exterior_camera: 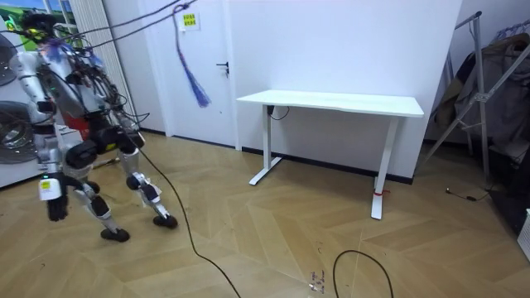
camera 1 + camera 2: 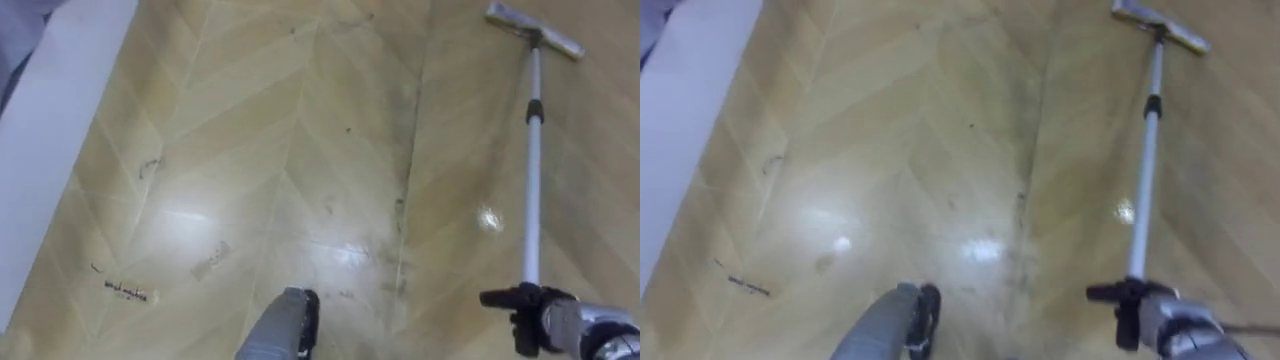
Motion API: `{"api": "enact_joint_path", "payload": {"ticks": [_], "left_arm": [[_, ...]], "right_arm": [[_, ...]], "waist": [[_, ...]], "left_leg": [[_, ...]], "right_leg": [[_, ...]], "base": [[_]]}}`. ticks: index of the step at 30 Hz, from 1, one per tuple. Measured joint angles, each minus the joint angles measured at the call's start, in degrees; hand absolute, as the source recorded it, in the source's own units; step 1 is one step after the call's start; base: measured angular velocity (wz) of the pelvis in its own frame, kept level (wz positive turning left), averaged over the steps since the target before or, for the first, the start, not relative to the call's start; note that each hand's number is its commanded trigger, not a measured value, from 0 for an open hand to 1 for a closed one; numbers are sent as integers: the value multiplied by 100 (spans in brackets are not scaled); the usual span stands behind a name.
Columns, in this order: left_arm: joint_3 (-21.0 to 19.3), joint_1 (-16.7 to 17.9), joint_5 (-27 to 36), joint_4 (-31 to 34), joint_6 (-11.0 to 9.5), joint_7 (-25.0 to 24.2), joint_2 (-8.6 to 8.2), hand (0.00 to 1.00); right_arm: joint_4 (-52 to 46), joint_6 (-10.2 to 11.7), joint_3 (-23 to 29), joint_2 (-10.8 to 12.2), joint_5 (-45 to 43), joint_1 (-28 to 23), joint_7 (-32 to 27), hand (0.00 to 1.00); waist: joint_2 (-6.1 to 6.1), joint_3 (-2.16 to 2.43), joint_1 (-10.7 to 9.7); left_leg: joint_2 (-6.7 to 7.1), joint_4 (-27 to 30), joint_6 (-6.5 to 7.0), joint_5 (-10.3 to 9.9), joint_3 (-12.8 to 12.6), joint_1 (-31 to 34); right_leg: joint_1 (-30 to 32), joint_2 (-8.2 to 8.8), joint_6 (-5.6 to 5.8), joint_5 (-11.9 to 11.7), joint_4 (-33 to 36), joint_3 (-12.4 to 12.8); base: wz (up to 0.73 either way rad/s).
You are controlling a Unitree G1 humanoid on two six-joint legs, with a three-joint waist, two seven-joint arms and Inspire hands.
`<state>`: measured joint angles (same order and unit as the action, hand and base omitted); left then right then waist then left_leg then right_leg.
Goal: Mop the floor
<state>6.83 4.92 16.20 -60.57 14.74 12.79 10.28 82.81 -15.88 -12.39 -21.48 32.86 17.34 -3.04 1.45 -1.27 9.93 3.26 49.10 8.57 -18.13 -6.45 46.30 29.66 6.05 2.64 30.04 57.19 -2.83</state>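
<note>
Right hand (image 2: pixel 535 318) is clamped on the mop (image 2: pixel 533 150) pole at five o'clock; mid-stroke is judged; a pull-back from one o'clock is needed.

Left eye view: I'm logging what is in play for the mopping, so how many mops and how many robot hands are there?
flat mop with a white pole: 1
robot hands: 1, the right robot hand, which grips the pole
Total: 2

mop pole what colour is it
White mop pole with a dark collar, clearest in the left eye view.
</note>
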Motion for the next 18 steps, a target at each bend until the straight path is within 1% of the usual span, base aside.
{"api": "enact_joint_path", "payload": {"ticks": [1,2,3,4,5,6,7,8,9,10,11,12,13,14,15,16,17,18], "left_arm": [[-1,-16,-81,9,-3,-3,-13,0],[1,-17,-122,15,-31,-2,-33,0],[-18,-16,-133,16,-49,10,-45,0],[-27,-17,-163,28,-53,24,-52,0],[-59,-21,-264,53,-61,58,-70,0],[-131,-12,-292,35,-85,73,-79,0],[-135,5,-293,26,-90,81,-75,0],[-157,39,-303,31,-88,78,-85,0],[-177,74,-305,36,-76,69,-126,0],[-174,92,-308,44,-63,65,-156,0],[-176,126,-331,46,5,54,-207,0],[-237,168,-333,42,96,54,-248,0],[-237,189,-331,36,156,53,-264,0],[-235,236,-320,32,245,50,-279,0],[-227,254,-249,31,296,57,-246,0],[-219,252,-194,37,296,61,-223,0],[-204,241,-77,53,285,86,-190,0],[-201,244,111,50,284,150,-176,0]], "right_arm": [[62,3,-8,-13,22,-185,8,100],[116,12,-30,-49,28,-586,-6,100],[122,19,-31,-61,21,-1028,-97,100],[122,26,-32,-45,7,-1240,-159,100],[121,31,-37,39,-48,-1570,-316,100],[118,34,-15,169,-75,-1806,-438,100],[110,33,-14,251,-74,-1897,-462,100],[83,32,28,402,-69,-2064,-470,100],[83,4,68,522,-73,-2158,-449,100],[84,-20,67,567,-86,-2193,-439,100],[79,-115,83,640,-145,-2177,-436,100],[82,-230,121,672,-191,-2162,-425,100],[97,-285,135,673,-209,-2148,-425,100],[157,-342,145,659,-224,-2047,-434,100],[212,-406,168,627,-309,-1813,-434,100],[259,-441,225,595,-372,-1628,-424,100],[421,-472,245,505,-424,-1187,-426,100],[469,-498,241,374,-481,-784,-398,100]], "waist": [[-52,29,3],[-183,95,-1],[-329,137,-22],[-395,138,-48],[-524,129,-81],[-595,131,-171],[-600,131,-201],[-593,124,-291],[-589,114,-378],[-581,109,-412],[-529,82,-445],[-485,77,-474],[-485,87,-487],[-439,73,-478],[-434,87,-464],[-414,79,-466],[-377,61,-454],[-300,63,-370]], "left_leg": [[65,6,33,-78,7,-65],[169,7,93,-253,66,-193],[232,1,145,-375,104,-316],[261,-16,163,-418,122,-384],[262,-56,180,-503,141,-493],[264,-145,177,-557,181,-584],[267,-205,171,-567,184,-642],[266,-359,138,-600,188,-827],[248,-514,104,-647,200,-1033],[245,-588,71,-683,216,-1149],[244,-680,24,-780,226,-1394],[236,-654,-31,-941,241,-1603],[225,-621,-62,-1033,268,-1705],[178,-538,-143,-1198,302,-1872],[108,-194,-269,-1299,324,-1874],[65,175,-360,-1255,309,-1747],[-92,1205,-729,-905,245,-1290],[-178,2023,-798,-380,182,-955]], "right_leg": [[53,1,40,-159,204,75],[180,-24,66,-533,605,232],[375,-56,63,-684,964,321],[511,-67,50,-675,1117,324],[900,-147,27,-659,1272,361],[1317,-246,13,-652,1202,355],[1504,-275,9,-655,1079,347],[1758,-307,-35,-681,642,319],[1867,-321,-125,-748,3,234],[1873,-323,-202,-827,-389,157],[1824,-317,-313,-1056,-1038,18],[1732,-318,-440,-1329,-1319,-79],[1648,-331,-476,-1409,-1296,-110],[1491,-315,-528,-1389,-1177,-216],[1415,-311,-554,-1210,-998,-303],[1414,-322,-574,-1130,-891,-323],[1423,-338,-646,-948,-623,-364],[1422,-344,-733,-750,-372,-343]], "base": [[37],[16],[13],[3],[0],[-4],[-6],[-9],[-12],[-12],[-10],[-6],[0],[0],[0],[-6],[-16],[-20]]}}
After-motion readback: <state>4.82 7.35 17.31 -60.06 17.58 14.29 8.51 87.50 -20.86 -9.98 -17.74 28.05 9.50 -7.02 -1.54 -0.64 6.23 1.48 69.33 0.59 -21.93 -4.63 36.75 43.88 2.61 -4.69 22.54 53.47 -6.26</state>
